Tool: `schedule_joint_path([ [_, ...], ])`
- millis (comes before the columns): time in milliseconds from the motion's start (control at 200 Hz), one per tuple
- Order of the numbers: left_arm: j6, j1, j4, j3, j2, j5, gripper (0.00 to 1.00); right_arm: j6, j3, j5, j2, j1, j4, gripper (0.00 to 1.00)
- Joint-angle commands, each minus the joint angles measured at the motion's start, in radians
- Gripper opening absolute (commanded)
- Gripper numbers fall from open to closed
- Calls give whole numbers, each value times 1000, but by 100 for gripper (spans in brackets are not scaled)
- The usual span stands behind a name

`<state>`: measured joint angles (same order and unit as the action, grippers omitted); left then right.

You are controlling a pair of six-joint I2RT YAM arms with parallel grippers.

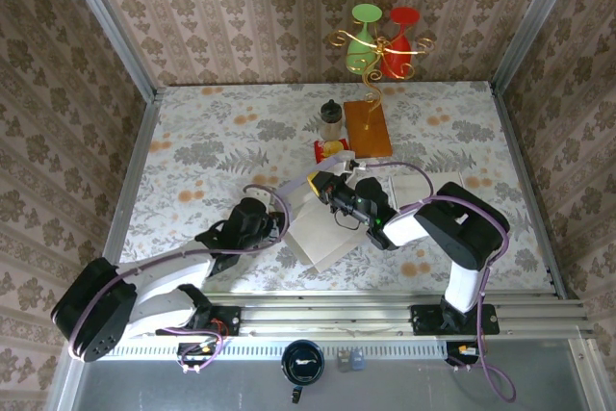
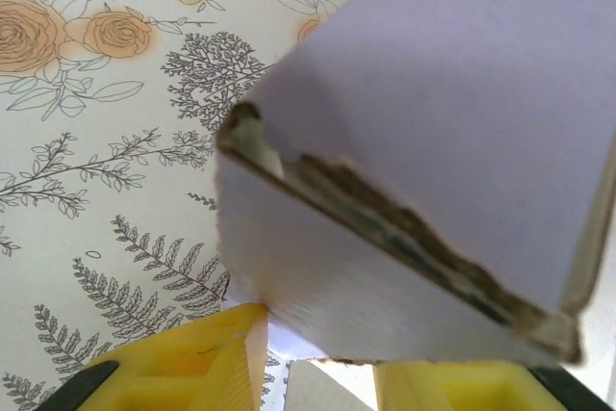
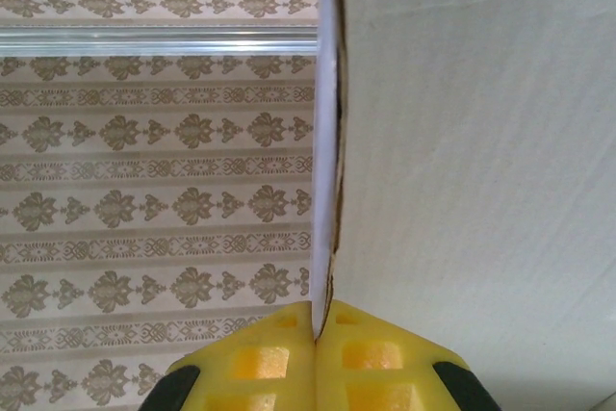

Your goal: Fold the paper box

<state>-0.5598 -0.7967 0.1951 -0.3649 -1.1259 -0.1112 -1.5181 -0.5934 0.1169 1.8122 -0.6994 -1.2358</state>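
Holding white cardboard paper box [image 1: 324, 235] mid flower-print counter [image 1: 192, 151], toward near edge | right gripper [image 3: 318, 334] jaws pinched tight on box's thin upright edge | left gripper [image 2: 318, 377] jaws part-spread round box corner, grip can't tell | risk: edge tears or slips out if arms pull apart; loose corner lets crease buckle

The white paper box [image 1: 322, 236] lies tilted on the flowered counter [image 1: 212, 141] between the two tools. The left tool [image 1: 279, 226] meets its left edge. The right tool [image 1: 318, 183], with yellow fingers, is pinched closed on its far corner. Just beyond the right tool sits a small red object [image 1: 327, 149], and farther beyond it a dark-lidded jar [image 1: 331, 122] and an orange board [image 1: 368, 127].
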Motion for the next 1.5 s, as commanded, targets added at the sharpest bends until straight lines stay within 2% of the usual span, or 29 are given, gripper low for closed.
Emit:
schedule_joint_path([
  [0,-23,-21,27,-44,-35,-74,32,3,24,9,30,-31,-6,0],
  [435,-91,-81,6,-101,-143,-233,30,-30,20,-14,31,-41,-23,0],
  [585,-103,-85,28,-120,-183,-235,23,-39,15,-11,37,-40,-23,0],
  [670,-104,-91,31,-133,-197,-240,15,-43,15,-14,35,-41,-21,0],
  [890,-107,-112,-16,-183,-230,-295,10,-55,-2,-16,27,-43,2,0],
  [1060,-125,-127,-84,-227,-247,-350,0,-65,-8,-28,20,-47,25,0],
  [1120,-119,-128,-104,-236,-245,-357,0,-68,-5,-38,9,-49,43,0],
  [1315,-80,-127,-150,-253,-232,-368,0,-35,11,-81,-130,-44,229,35],
  [1405,-37,-125,-156,-253,-221,-358,0,15,4,-87,-250,-30,423,46],
  [1495,23,-121,-150,-246,-201,-341,0,54,-6,-104,-398,-7,642,62],
])
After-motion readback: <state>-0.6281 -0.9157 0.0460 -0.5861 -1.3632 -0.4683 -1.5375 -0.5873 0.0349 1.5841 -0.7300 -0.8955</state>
